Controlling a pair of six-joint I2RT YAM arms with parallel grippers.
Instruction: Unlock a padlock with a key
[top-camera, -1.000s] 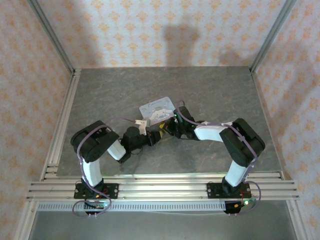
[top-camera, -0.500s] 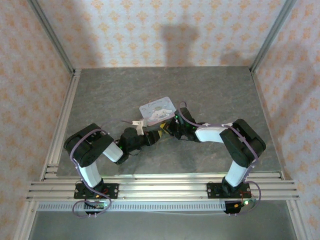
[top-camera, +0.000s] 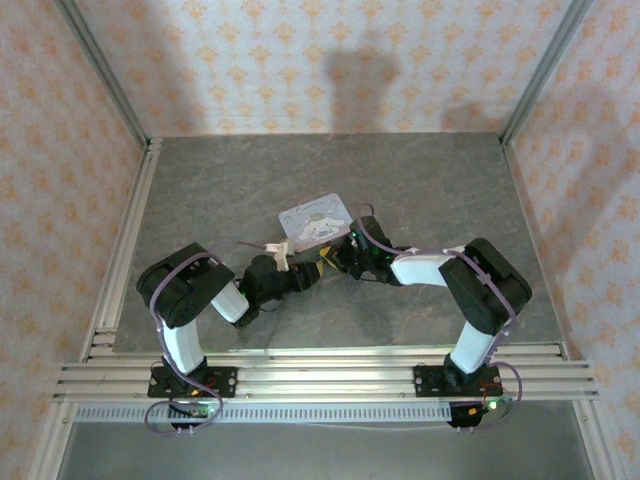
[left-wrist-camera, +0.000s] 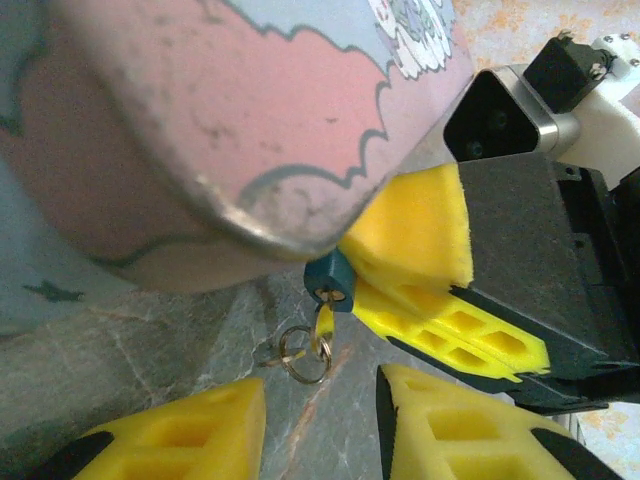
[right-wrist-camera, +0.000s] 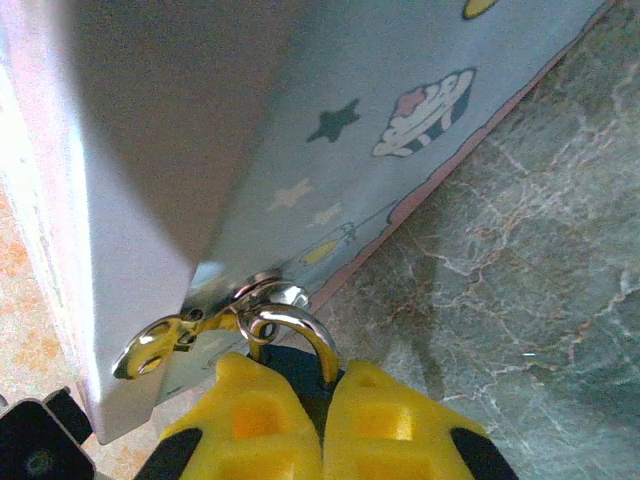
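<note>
Two fingers of the right gripper (right-wrist-camera: 318, 378) are pinching the tiny teal padlock (left-wrist-camera: 329, 280) at the corner of the pastel tin (left-wrist-camera: 250, 120). A key (left-wrist-camera: 323, 322) is sticking out of it, ring (left-wrist-camera: 300, 352) dangling; the left gripper (left-wrist-camera: 320, 405) is hovering just below, jaws apart.

Both arms fold inward, wrists nearly meeting — left tool (left-wrist-camera: 320, 400) partly open, right tool (right-wrist-camera: 325, 385) pinched closed.

No readable text, labels or numbers
</note>
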